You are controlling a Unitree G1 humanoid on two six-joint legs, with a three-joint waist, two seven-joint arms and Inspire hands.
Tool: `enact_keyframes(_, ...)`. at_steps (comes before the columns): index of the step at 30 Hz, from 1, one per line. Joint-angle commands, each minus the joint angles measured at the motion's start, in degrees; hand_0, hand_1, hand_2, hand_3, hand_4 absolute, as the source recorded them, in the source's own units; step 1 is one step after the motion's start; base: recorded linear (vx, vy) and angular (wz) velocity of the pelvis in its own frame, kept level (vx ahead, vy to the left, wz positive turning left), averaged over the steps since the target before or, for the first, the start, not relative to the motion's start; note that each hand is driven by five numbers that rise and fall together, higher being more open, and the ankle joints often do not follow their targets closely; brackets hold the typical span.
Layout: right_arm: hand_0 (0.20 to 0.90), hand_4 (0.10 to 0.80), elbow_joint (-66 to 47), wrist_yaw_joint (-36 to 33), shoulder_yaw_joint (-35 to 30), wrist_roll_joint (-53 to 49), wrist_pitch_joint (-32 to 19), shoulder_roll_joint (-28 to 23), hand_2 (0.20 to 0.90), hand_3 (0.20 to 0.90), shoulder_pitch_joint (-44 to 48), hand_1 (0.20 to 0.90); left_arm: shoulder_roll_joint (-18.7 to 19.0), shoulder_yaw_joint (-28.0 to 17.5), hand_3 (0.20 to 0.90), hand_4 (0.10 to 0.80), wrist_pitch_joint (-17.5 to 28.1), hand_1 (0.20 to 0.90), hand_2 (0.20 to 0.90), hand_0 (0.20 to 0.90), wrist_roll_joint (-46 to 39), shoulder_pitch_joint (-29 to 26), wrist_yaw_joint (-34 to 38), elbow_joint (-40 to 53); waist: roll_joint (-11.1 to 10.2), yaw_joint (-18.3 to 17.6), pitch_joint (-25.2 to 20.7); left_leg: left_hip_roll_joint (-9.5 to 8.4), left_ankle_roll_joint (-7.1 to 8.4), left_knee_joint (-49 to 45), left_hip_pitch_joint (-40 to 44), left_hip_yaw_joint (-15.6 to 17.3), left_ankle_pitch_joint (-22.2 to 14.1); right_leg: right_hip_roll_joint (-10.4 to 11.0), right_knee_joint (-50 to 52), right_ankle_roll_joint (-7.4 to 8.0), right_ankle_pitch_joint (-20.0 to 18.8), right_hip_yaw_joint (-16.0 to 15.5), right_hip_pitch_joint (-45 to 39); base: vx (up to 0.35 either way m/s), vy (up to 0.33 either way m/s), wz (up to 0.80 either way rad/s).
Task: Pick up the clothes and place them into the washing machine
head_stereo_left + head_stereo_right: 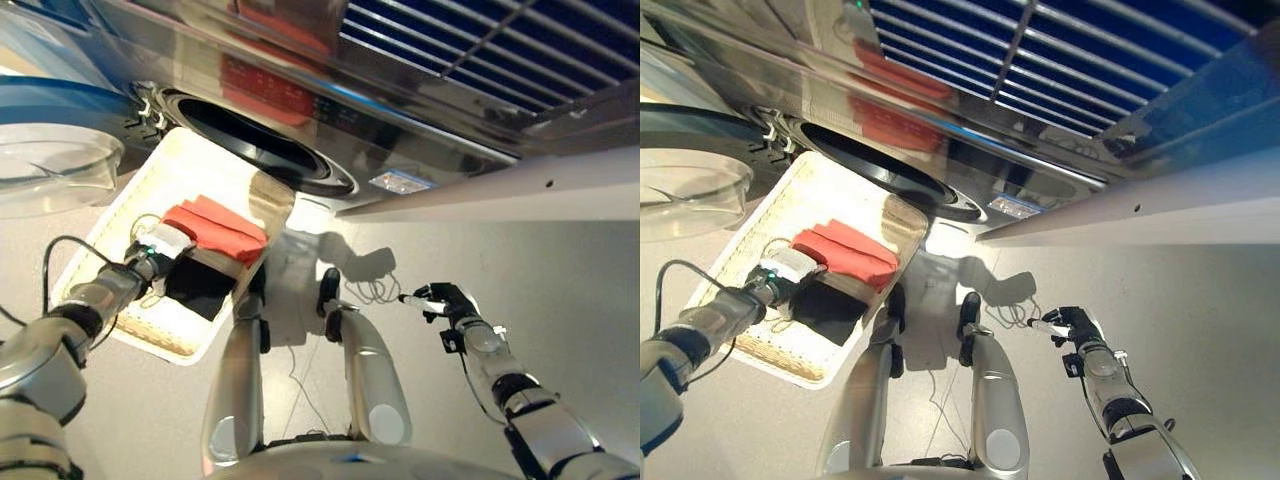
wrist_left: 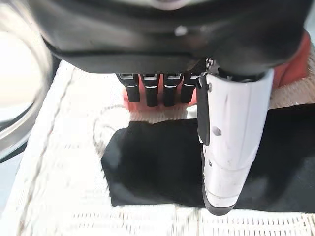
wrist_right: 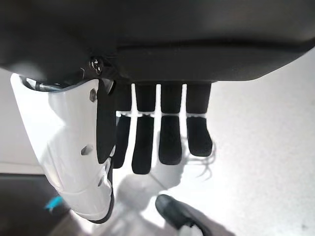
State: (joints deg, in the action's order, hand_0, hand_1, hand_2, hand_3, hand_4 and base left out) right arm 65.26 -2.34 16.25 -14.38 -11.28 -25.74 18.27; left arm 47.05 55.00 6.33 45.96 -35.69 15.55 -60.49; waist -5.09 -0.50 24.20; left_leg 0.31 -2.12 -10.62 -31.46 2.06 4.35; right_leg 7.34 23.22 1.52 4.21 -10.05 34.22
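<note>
Nothing is being carried yet: the red cloth point(image 1: 215, 232) and black cloth point(image 2: 162, 162) are lying in the white basket point(image 1: 95, 250) below the washing machine point(image 1: 270, 150). Both are being hovered over by the open-fingered left hand point(image 1: 160, 243); the right hand point(image 1: 445, 298) is being held relaxed, empty.

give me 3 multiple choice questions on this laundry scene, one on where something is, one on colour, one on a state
1. Where do the clothes lie?
A. in the white basket
B. inside the drum
C. on the bare floor

2. What colours are the clothes?
A. blue and green
B. red cloth and black cloth
C. all white

3. How is the washing machine door?
A. shut
B. missing
C. swung open

Answers: 1 A, both pieces rest on the basket's woven bottom under the left hand. 2 B, red lies beside black. 3 C, the dark drum opening is uncovered. The right hand hangs open over the floor.
</note>
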Motion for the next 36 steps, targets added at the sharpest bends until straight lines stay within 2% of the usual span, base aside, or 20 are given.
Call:
enact_keyframes(1,0.9,0.8,0.7,-0.7,-1.0,0.2,-1.2,-3.8,0.9,0.9,-6.4,0.9,-1.9,-6.3,0.9,0.8,-2.8,0.9,0.9,0.9,1.2,3.5,3.6,-2.3,2.0,0.1,-3.8,-0.79,3.35,0.6,-0.6,-2.4,-1.6,-0.8,-10.9,2.9,-6.7,-0.3,-5.4,0.037,-0.019,0.02)
enact_keyframes(6,0.9,0.8,1.4,-0.7,-0.9,0.8,-1.1,-2.8,0.9,0.9,-7.0,0.9,-2.7,-8.9,0.9,0.8,-3.4,0.9,0.9,0.9,0.7,5.0,4.5,-3.3,2.0,0.6,-5.0,-0.8,3.48,2.9,1.5,-2.3,-0.8,-1.0,-13.2,3.09,-7.5,0.0,-7.5,0.019,-0.006,0.0)
enact_keyframes(9,0.9,0.8,1.1,-0.6,-0.5,1.0,-1.1,-2.7,0.9,0.9,-7.0,0.9,-3.0,-8.9,0.9,0.8,-3.4,0.9,0.9,0.9,0.6,5.0,4.9,-3.7,1.8,0.5,-5.4,-0.67,3.58,3.9,2.1,-2.3,-0.3,-1.2,-14.3,3.2,-8.0,0.1,-8.1,0.001,-0.002,-0.01)
enact_keyframes(26,0.9,0.8,0.8,-0.6,0.4,1.2,-1.0,-2.7,0.9,0.9,-6.1,0.9,-6.6,-6.0,0.9,0.8,-4.1,0.9,0.9,0.9,-0.2,2.8,5.0,-7.3,0.5,-0.5,-5.9,-0.14,3.45,3.7,1.2,-2.2,-0.2,-2.0,-14.5,3.05,-8.2,0.6,-7.4,0.0,0.0,0.0)
enact_keyframes(36,0.9,0.8,-1.1,-0.9,0.4,-0.6,-1.0,-4.2,0.9,0.9,-5.2,0.9,-4.3,-3.6,0.9,0.8,-3.5,0.9,0.9,0.9,-0.9,-0.6,3.8,-4.5,-0.5,-1.2,-3.6,-0.3,3.29,-0.9,-4.1,-2.3,-1.3,-1.9,-12.0,2.72,-8.1,0.8,-2.9,-0.03,0.007,-0.03)
